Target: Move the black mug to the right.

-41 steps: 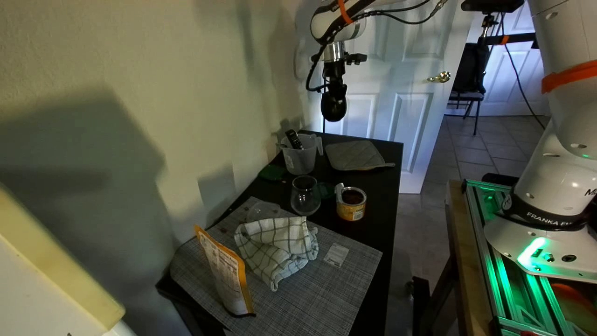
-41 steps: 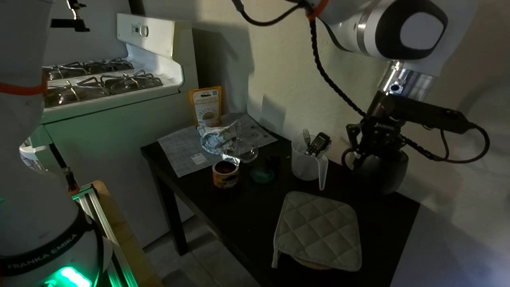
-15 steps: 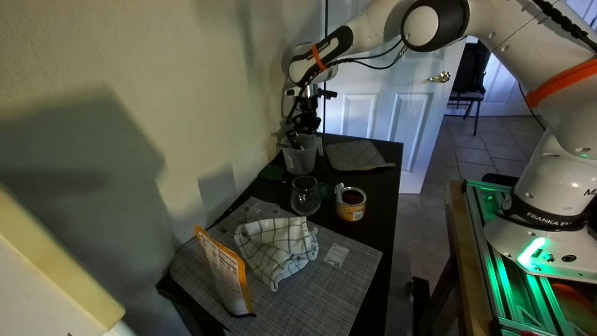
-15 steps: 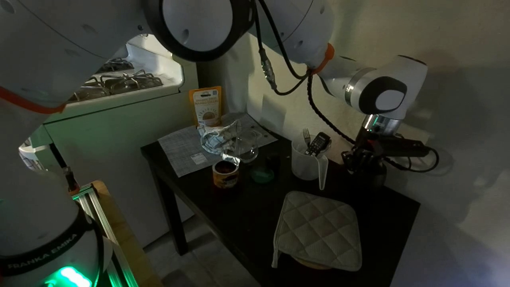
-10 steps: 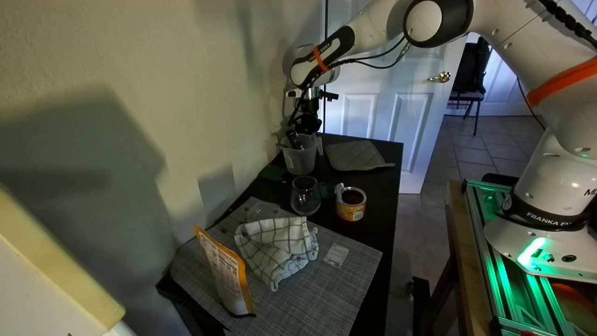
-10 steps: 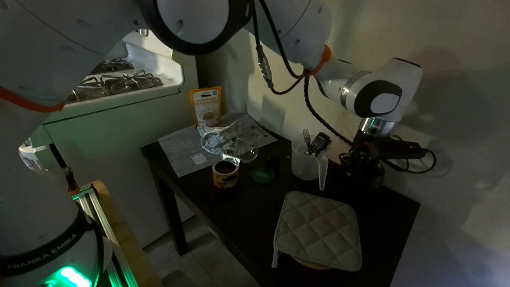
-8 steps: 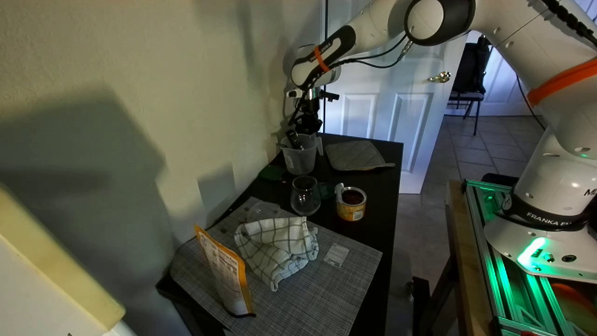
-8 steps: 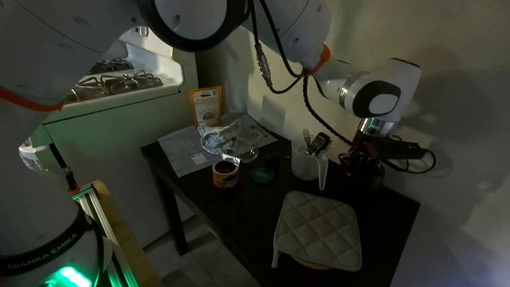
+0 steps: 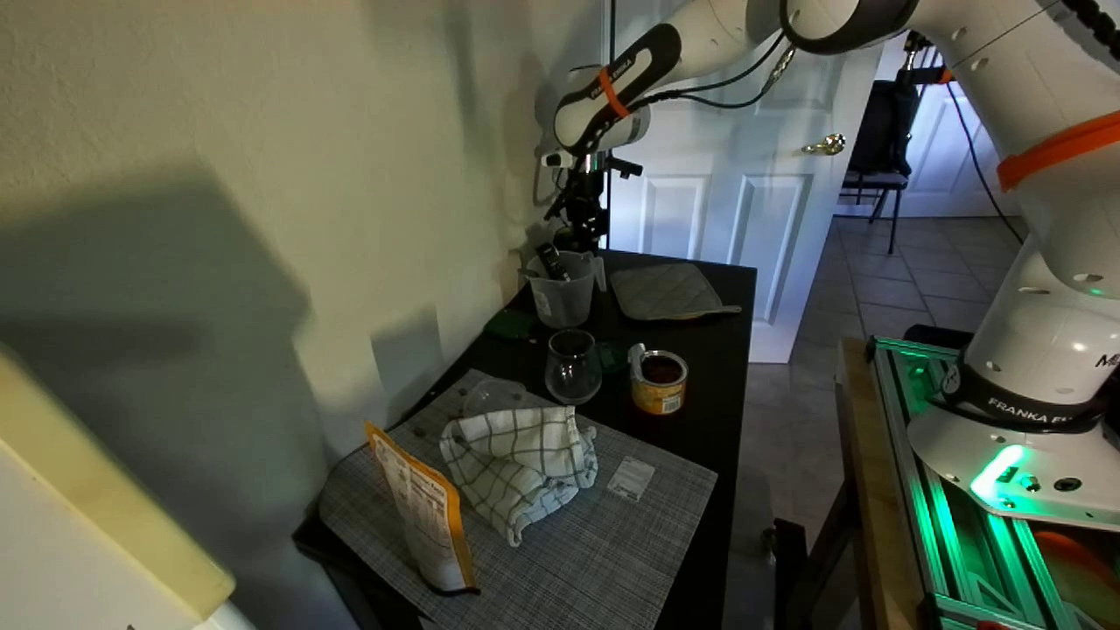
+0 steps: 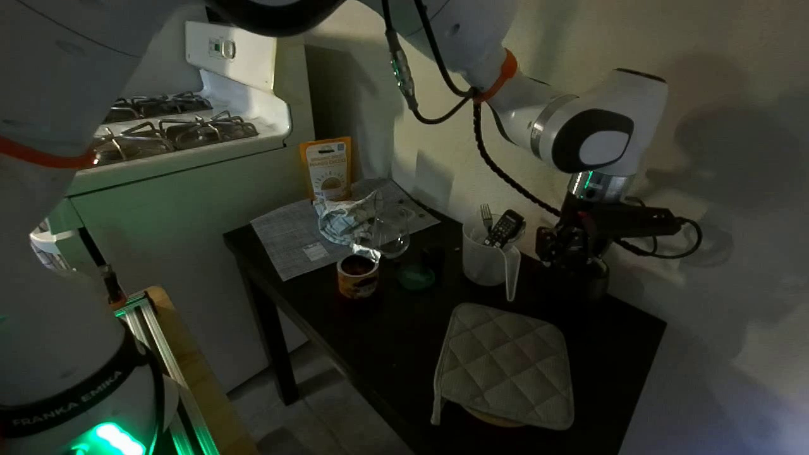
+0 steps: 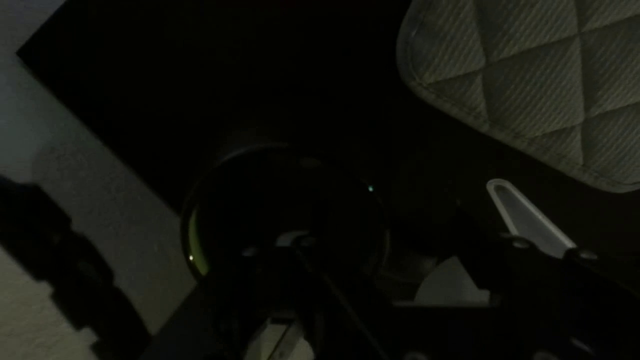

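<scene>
The black mug stands on the dark table near the far corner, beside the wall. My gripper is right above it. From above, in the wrist view, the mug's round rim and faintly lit inner wall show, though the picture is very dark. There my gripper is open, its two dark fingers spread apart, one over the mug's mouth and the other outside its rim. Whether a finger still touches the mug cannot be told. In an exterior view the gripper and a clear jug mostly hide the mug.
The clear jug, holding a fork and a black handset, stands close beside the mug. A quilted pot holder lies nearby. Farther along are an orange can, a clear glass, a checked cloth and a pouch.
Earlier the mug hung in the shut gripper above the table; the arm has since lowered it onto the tabletop by the wall. Within the last half second the fingers have parted and the gripper has risen slightly.
</scene>
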### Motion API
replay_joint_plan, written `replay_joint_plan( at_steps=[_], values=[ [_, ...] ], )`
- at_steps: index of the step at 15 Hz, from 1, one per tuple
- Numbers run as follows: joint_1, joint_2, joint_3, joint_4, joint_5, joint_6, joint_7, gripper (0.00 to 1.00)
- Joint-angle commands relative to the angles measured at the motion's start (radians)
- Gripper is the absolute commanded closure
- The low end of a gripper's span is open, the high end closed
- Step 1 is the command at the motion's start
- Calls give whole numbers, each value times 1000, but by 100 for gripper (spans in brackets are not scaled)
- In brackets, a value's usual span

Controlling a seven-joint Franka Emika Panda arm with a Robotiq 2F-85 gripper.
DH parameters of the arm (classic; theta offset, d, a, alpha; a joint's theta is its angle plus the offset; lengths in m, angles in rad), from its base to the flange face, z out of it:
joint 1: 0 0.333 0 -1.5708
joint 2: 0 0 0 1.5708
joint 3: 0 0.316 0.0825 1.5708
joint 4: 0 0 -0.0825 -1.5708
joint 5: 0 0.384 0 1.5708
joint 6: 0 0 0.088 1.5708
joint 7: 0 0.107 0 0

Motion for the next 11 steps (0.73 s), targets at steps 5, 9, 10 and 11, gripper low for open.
replay_joint_plan(
  at_steps=[5, 9, 10, 11],
  values=[
    [50, -283, -28, -343, -47, 208, 41, 0],
    [66, -450, -57, -538, -56, 362, 109, 0],
    [73, -489, -70, -587, -69, 412, 130, 0],
    [57, -378, -46, -440, -38, 332, 81, 0]
  ],
)
